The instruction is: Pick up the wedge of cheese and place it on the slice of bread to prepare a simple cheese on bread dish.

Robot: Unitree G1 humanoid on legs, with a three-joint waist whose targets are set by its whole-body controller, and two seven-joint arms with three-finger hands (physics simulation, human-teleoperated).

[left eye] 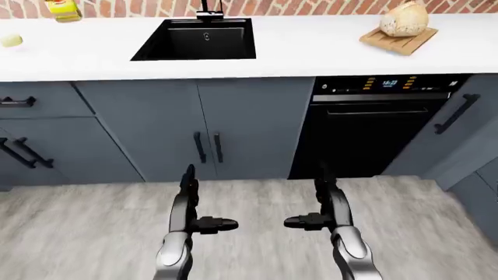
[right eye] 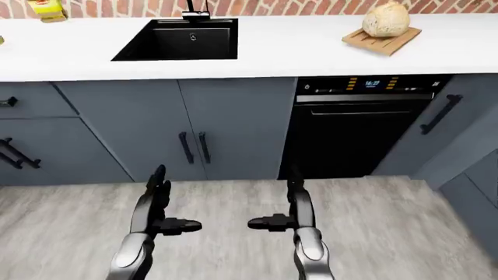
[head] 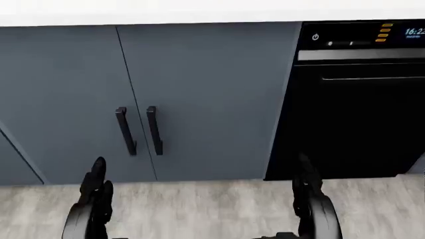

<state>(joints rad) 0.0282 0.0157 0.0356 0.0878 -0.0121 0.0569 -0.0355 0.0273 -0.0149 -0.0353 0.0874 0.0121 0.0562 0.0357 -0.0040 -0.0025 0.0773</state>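
Note:
A pale round piece of bread rests on a wooden board at the top right of the white counter in the left-eye view. A yellow object stands at the counter's top left, cut by the frame; I cannot tell whether it is the cheese. My left hand and right hand are both open and empty. They are held low over the floor, well short of the counter, with fingers up and thumbs pointing inward.
A black sink with a tap is set in the counter. Below are grey cabinet doors and a black oven to their right. A small pale object lies at the counter's left edge. The floor is grey wood.

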